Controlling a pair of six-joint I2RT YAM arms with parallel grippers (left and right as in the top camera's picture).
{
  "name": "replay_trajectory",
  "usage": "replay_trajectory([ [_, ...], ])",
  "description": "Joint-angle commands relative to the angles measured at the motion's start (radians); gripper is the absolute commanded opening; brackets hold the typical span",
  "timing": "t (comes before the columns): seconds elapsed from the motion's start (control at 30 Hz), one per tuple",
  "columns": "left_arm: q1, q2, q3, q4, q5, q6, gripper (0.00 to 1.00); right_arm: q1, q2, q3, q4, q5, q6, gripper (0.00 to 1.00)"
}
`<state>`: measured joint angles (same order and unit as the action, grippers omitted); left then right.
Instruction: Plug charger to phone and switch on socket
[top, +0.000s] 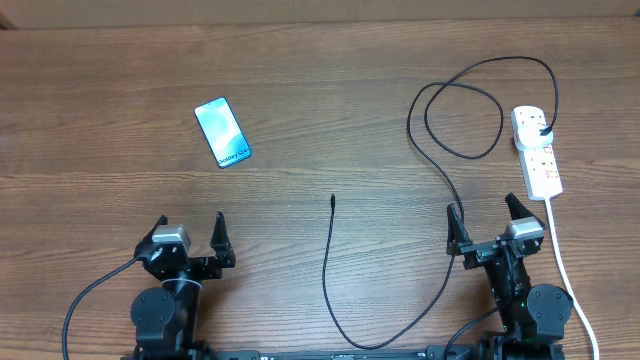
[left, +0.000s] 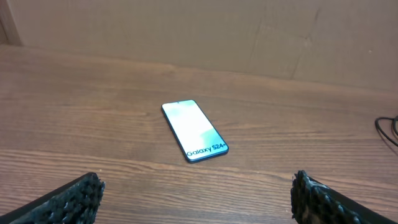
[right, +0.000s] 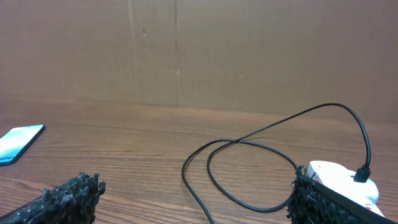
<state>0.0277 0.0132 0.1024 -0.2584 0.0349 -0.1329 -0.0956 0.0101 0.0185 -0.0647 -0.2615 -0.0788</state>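
The phone (top: 222, 132) lies flat on the wooden table at the upper left, its light-blue screen up; in the left wrist view the phone (left: 194, 130) is ahead of the fingers. The charger's black cable (top: 440, 170) runs from its plug in the white socket (top: 536, 150) at the right, loops, passes along the near edge and ends in a connector tip (top: 332, 199) at mid-table. My left gripper (top: 190, 232) is open, empty, near the front edge below the phone. My right gripper (top: 485, 222) is open and empty just below the socket (right: 345, 180), with the cable loop (right: 249, 168) ahead.
The socket's thick white cord (top: 570, 280) trails down the right side past my right arm. A brown cardboard wall (right: 186, 50) stands along the far edge of the table.
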Motion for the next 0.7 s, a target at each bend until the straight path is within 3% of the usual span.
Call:
replay_trajectory([
  [0.0, -0.005, 0.009, 0.081, -0.015, 0.015, 0.033, 1.0, 0.008, -0.007, -0.01, 0.003, 0.007, 0.0, 1.0],
  [0.27, -0.005, 0.173, 0.192, -0.029, 0.015, 0.032, 1.0, 0.008, -0.007, -0.01, 0.003, 0.007, 0.0, 1.0],
  [0.67, -0.005, 0.61, 0.517, -0.182, 0.023, 0.033, 0.99, 0.008, -0.007, -0.01, 0.003, 0.007, 0.0, 1.0],
])
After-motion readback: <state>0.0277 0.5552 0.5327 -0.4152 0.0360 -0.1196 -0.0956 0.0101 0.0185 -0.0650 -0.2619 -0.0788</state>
